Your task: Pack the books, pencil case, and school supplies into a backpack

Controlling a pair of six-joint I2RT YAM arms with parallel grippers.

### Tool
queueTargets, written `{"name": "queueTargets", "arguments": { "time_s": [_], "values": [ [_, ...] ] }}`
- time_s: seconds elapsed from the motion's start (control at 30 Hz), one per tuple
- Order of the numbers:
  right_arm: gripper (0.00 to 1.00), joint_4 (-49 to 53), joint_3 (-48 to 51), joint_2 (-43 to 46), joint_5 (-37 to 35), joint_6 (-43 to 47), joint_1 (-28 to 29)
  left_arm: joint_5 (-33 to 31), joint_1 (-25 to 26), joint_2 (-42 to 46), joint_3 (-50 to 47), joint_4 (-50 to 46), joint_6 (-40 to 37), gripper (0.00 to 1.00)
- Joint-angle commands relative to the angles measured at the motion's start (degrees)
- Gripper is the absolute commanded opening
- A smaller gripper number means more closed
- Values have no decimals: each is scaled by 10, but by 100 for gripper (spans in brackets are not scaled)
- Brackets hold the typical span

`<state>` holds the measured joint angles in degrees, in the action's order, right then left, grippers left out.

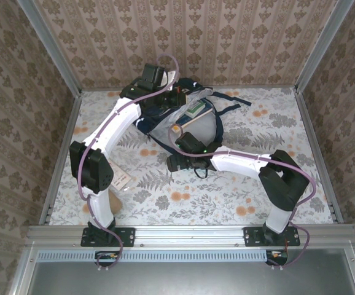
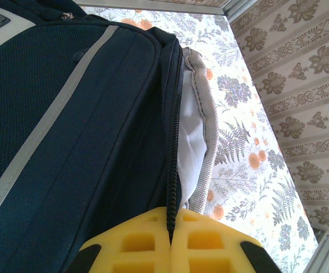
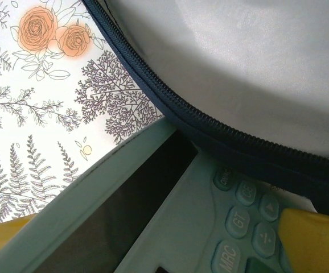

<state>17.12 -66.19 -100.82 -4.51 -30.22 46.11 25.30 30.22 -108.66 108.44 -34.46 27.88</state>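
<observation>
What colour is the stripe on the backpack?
Light grey, the stripe crossing the navy backpack; left wrist view shows it best.

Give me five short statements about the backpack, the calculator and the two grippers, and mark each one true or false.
1. The left gripper is shut on the backpack's zipper edge. True.
2. The right gripper is shut tight. False: its fingers stand wide apart, with the calculator between them.
3. The backpack is zipped fully closed. False: it gapes open, showing its grey lining.
4. The table has a floral pattern. True.
5. The calculator is red. False: it is light blue-teal.
</observation>
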Motion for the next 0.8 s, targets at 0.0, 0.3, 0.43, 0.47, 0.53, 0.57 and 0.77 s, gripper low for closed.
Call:
{"name": "queueTargets", "arguments": {
  "time_s": [0.0,0.3,0.43,0.47,0.53,0.57,0.77],
  "values": [
    [99,41,-30,-26,-38,29,0,9,-5,44,16,14,2,0],
    [99,85,-90,-83,-89,63,62,9,-4,42,15,16,2,0],
    [99,79,-93,-98,-95,51,77,9,-4,42,16,13,-1,0],
    [99,80,-95,-99,-103,48,81,9,-4,42,16,13,-2,0],
    [99,78,-93,-90,-105,41,81,9,-4,42,16,12,-1,0],
    [100,79,-91,-84,-108,36,80,9,-4,42,17,12,-2,0],
    [100,94,-57,-23,-134,-23,68,11,-5,42,13,15,-3,0]
  ]
}}
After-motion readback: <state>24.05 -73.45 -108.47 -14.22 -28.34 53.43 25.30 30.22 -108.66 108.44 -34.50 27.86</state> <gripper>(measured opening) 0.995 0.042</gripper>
